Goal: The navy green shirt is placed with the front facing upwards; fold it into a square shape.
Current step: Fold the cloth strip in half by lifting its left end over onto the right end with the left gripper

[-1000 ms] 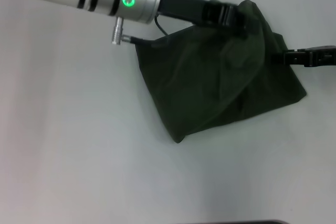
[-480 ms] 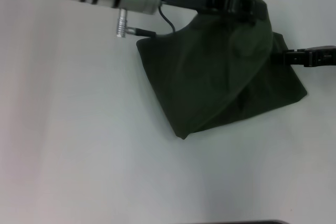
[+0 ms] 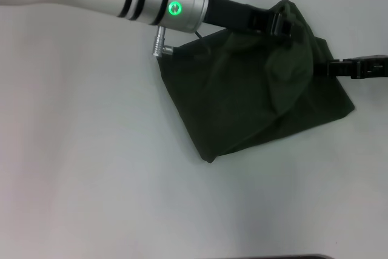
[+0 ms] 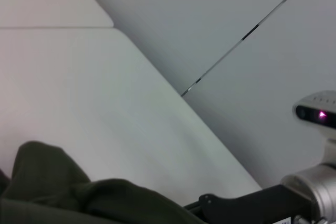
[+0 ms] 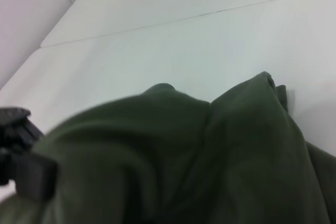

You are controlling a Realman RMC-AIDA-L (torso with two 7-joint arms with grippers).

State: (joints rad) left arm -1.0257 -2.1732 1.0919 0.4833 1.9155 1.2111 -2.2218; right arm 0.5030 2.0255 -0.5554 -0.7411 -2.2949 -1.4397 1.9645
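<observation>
The left gripper is reaching in from the far left and pinching a raised peak of the navy green shirt at the bundle's far edge; its fingers are buried in cloth, so they are closed on the fabric, though how tightly cannot be judged. The right gripper is coming in level from the right and meeting the shirt's right edge; whether its fingers are gripping or merely touching cannot be told. The shirt is lying already folded into a compact, roughly four-sided bundle on the white table, right of centre, with one layer lifted and draped over the rest; no lettering is showing. In my judgement, the step in hand is carrying that lifted layer across to close the fold. To do it well, the held edge should be travelling taut and level, landing flush with the lower edge, with the right side pinned to prevent dragging or skewing.
</observation>
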